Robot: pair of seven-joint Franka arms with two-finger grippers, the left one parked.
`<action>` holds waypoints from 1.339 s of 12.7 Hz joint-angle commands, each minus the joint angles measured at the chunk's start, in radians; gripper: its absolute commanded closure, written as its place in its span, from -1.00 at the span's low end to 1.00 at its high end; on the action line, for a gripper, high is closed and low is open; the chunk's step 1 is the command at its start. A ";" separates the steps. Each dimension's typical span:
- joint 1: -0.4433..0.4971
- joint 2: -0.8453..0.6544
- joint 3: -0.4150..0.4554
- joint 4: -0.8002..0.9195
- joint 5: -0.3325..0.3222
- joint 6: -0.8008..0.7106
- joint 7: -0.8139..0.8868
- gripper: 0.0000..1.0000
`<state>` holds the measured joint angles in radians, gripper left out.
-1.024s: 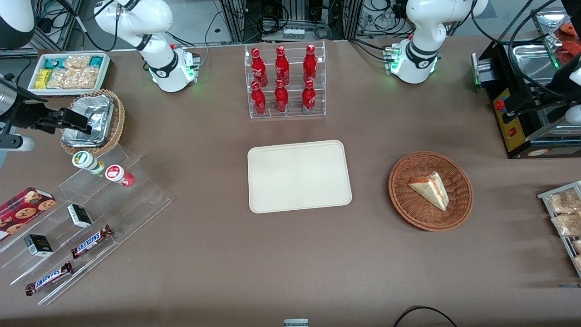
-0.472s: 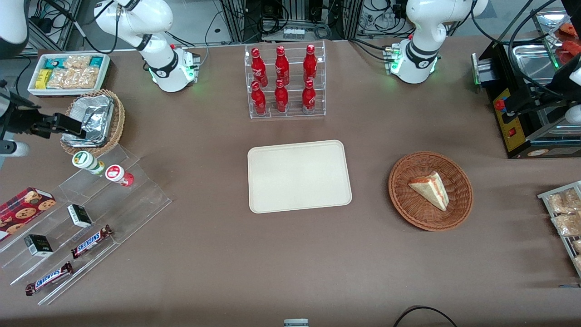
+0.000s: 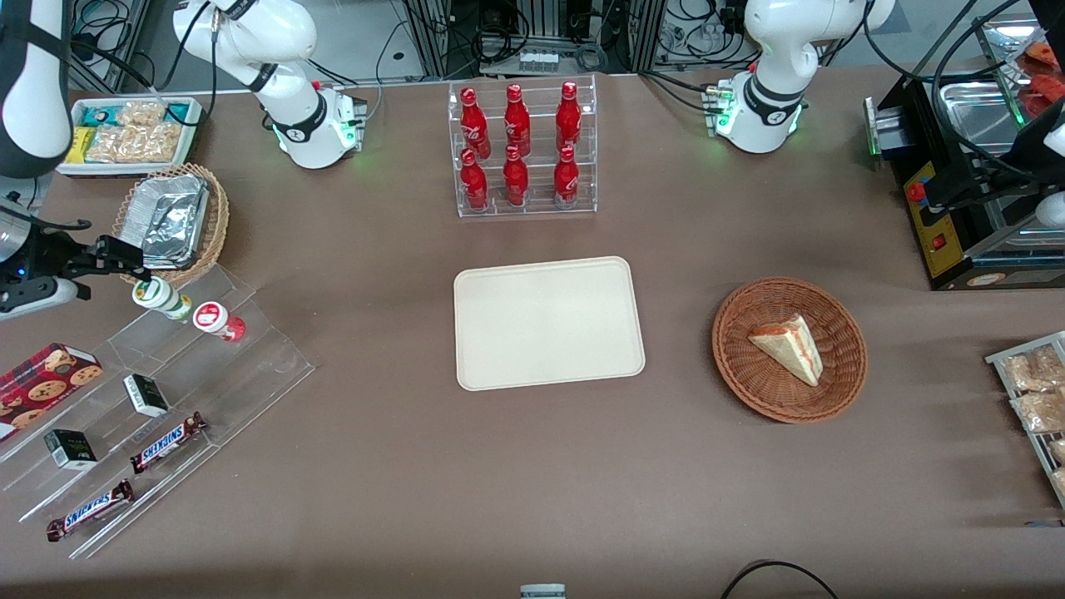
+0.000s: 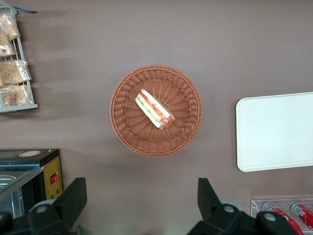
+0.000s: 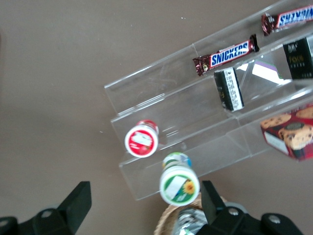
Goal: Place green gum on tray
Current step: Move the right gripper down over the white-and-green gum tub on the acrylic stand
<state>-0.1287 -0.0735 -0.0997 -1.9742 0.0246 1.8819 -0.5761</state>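
The green gum [image 3: 158, 296] stands on the top step of a clear acrylic display, its white lid [image 5: 179, 185] showing a green and orange mark. A red-lidded bottle [image 3: 218, 320] stands beside it, also seen as a red lid [image 5: 141, 139] in the right wrist view. My gripper [image 3: 125, 259] is open above and beside the green gum, farther from the front camera than the bottle. In the right wrist view the gripper [image 5: 145, 198] holds nothing, and the green gum sits close to one finger [image 5: 211, 197]. The cream tray [image 3: 549, 323] lies bare at the table's middle.
The acrylic display [image 3: 166, 399] also carries Snickers bars [image 3: 168, 442], small black boxes [image 3: 146, 395] and a cookie box [image 3: 46, 377]. A wicker basket with foil [image 3: 170, 223] and a white snack bin [image 3: 129, 133] lie close by. A cola bottle rack [image 3: 522, 150] and a sandwich basket [image 3: 789, 349] flank the tray.
My gripper has moved from over the foil basket toward the working arm's end and nearer the front camera, and is still descending toward the green gum. The bottles have not moved.
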 commanded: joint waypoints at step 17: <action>-0.042 -0.089 -0.066 -0.410 0.009 0.416 -0.329 -0.99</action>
<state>-0.1578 -0.1333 -0.1611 -2.3492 0.0246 2.2682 -0.8743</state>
